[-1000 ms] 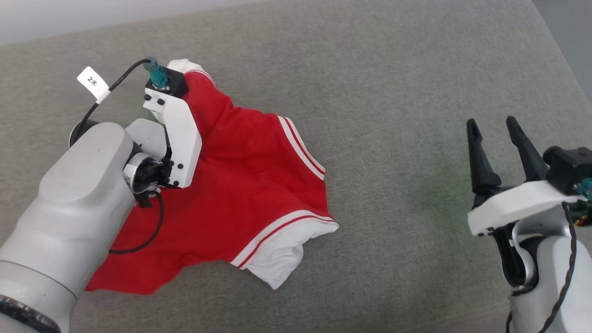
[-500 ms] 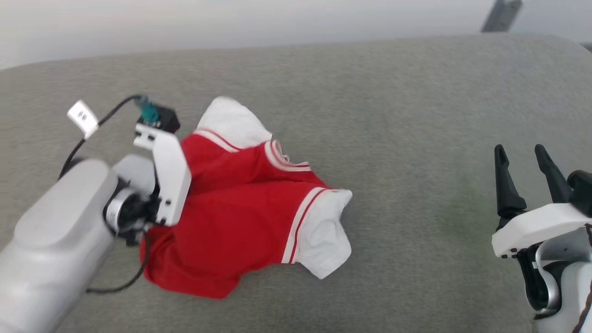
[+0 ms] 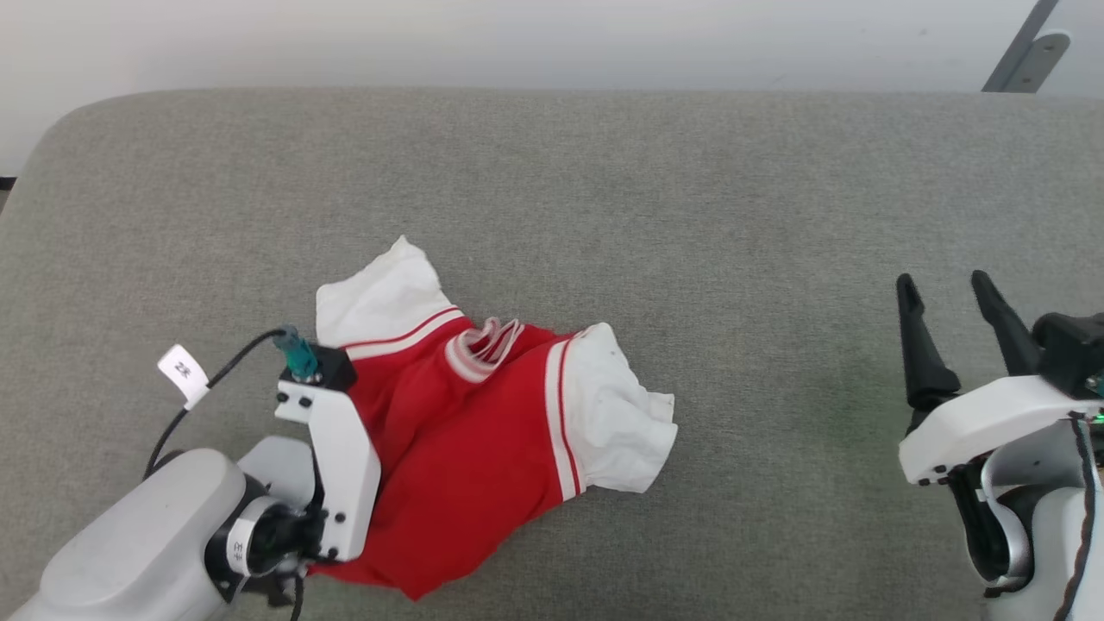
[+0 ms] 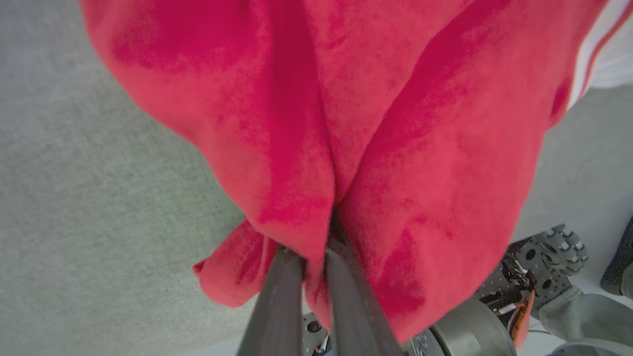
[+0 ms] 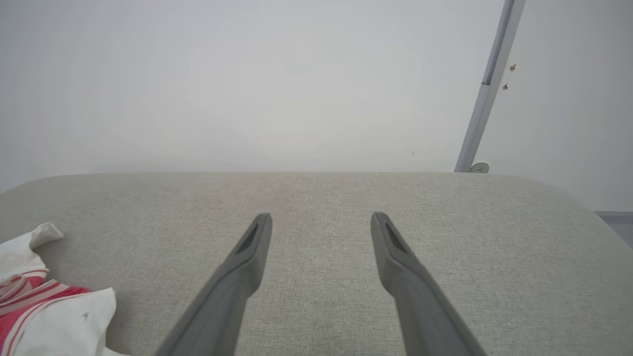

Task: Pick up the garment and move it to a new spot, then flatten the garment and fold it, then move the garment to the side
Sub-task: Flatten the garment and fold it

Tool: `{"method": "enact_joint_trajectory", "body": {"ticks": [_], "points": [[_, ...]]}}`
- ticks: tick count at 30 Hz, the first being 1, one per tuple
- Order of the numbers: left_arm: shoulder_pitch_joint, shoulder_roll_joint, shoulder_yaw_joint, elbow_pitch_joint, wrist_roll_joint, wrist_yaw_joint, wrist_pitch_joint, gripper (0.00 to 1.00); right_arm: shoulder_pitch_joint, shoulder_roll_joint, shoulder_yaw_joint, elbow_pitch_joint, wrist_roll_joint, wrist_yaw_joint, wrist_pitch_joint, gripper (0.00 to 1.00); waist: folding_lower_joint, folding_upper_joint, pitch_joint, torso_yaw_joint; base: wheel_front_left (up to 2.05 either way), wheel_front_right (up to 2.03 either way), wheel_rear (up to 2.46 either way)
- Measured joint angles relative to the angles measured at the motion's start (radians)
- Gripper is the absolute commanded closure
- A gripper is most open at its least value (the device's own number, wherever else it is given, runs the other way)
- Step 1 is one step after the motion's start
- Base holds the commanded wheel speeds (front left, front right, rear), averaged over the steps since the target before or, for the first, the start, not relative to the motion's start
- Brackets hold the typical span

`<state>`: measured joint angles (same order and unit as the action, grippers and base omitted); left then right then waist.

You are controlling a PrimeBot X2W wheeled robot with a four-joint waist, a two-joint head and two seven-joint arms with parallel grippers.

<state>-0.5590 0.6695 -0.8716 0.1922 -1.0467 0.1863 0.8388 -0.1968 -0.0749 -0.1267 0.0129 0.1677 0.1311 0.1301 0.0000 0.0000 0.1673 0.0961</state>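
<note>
The garment (image 3: 470, 457) is a red shirt with white sleeve ends and red-and-white stripe trim, bunched up on the left of the grey padded surface (image 3: 707, 216). In the left wrist view my left gripper (image 4: 316, 257) is shut on a fold of the garment (image 4: 346, 123), and the red cloth drapes over its fingertips. From the head, my left wrist mount (image 3: 336, 466) covers those fingers at the garment's left edge. My right gripper (image 3: 942, 280) stands open and holds nothing far to the right, well apart from the cloth. Its wrist view has a white sleeve (image 5: 54, 316) at the lower left.
The grey surface has rounded far corners and ends at a pale wall. A grey metal strut (image 3: 1026, 47) leans at the back right. A black cable with a white tag (image 3: 183, 373) runs off my left wrist. Bare surface lies between the garment and my right gripper (image 5: 321, 217).
The head camera has tilted up. My left gripper has dragged the garment nearer to me, and the spread cloth has bunched with both white sleeves on top. The right gripper stays open.
</note>
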Motion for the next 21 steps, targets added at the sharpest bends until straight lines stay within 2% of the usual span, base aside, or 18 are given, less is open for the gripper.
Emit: {"method": "enact_joint_trajectory", "body": {"ticks": [2, 3, 9, 14, 15, 21], "points": [[-0.001, -0.01, 0.018, -0.011, 0.005, -0.005, -0.056, 0.52, -0.001, -0.005, 0.015, 0.003, 0.008, 0.0, 0.011, 0.0, 0.0, 0.0, 0.001, 0.006, 0.0, 0.0, 0.0], [-0.002, -0.016, 0.027, -0.013, 0.007, -0.012, -0.08, 0.0, -0.001, -0.007, 0.024, 0.004, 0.01, 0.0, 0.016, 0.0, 0.0, 0.0, 0.001, 0.01, 0.0, 0.0, 0.0], [-0.01, -0.014, 0.089, -0.021, 0.019, -0.033, -0.223, 0.0, 0.003, -0.038, 0.111, 0.018, 0.049, 0.0, 0.082, 0.0, 0.0, 0.0, -0.006, 0.038, 0.0, 0.0, 0.0], [0.002, 0.005, 0.136, -0.058, 0.08, -0.06, -0.419, 0.0, 0.022, -0.082, 0.212, 0.009, 0.107, 0.0, 0.165, 0.0, 0.0, 0.0, -0.013, 0.07, 0.0, 0.0, 0.0], [0.002, 0.005, 0.136, -0.058, 0.08, -0.06, -0.419, 0.0, 0.022, -0.082, 0.212, 0.009, 0.107, 0.0, 0.165, 0.0, 0.0, 0.0, -0.013, 0.07, 0.0, 0.0, 0.0], [0.065, 0.015, 0.199, -0.069, 0.14, -0.076, -0.695, 0.0, 0.023, -0.143, 0.313, -0.018, 0.173, 0.0, 0.263, 0.0, 0.0, 0.0, -0.006, 0.117, 0.0, 0.0, 0.0]]}}
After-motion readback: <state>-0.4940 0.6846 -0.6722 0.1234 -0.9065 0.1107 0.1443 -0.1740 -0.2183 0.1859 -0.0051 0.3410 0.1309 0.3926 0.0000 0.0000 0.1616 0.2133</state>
